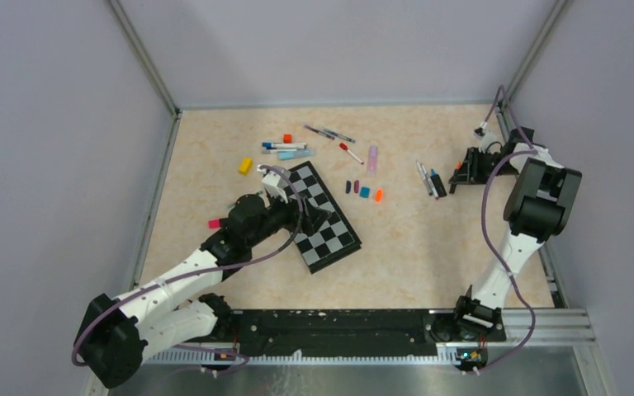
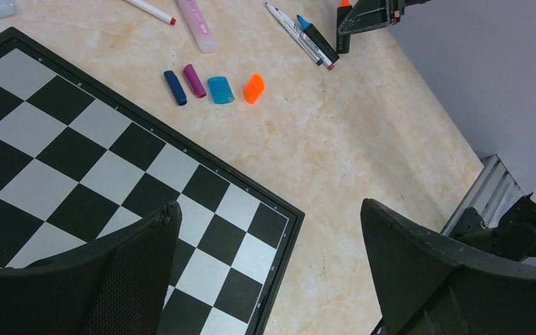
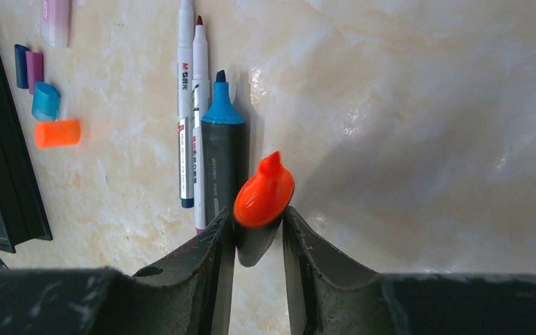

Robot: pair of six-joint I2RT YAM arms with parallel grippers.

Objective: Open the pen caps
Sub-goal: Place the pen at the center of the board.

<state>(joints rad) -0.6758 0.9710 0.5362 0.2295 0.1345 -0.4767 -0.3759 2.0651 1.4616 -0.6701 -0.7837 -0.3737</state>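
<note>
Right gripper (image 3: pixel 257 234) clamping uncapped orange highlighter (image 3: pixel 265 192), tip pointing away, at an angle to neighbouring pens (image 3: pixel 192 112), four loose pen caps (image 3: pixel 45 101) rowed mid table (image 3: pixel 426 105) beside chessboard (image 2: pixel 77 160), blue and purple parallel, orange skewed, left gripper (image 2: pixel 271 209) gaping above board's corner.

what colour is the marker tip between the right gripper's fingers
The marker has an orange tip; right wrist view shows it best.
</note>
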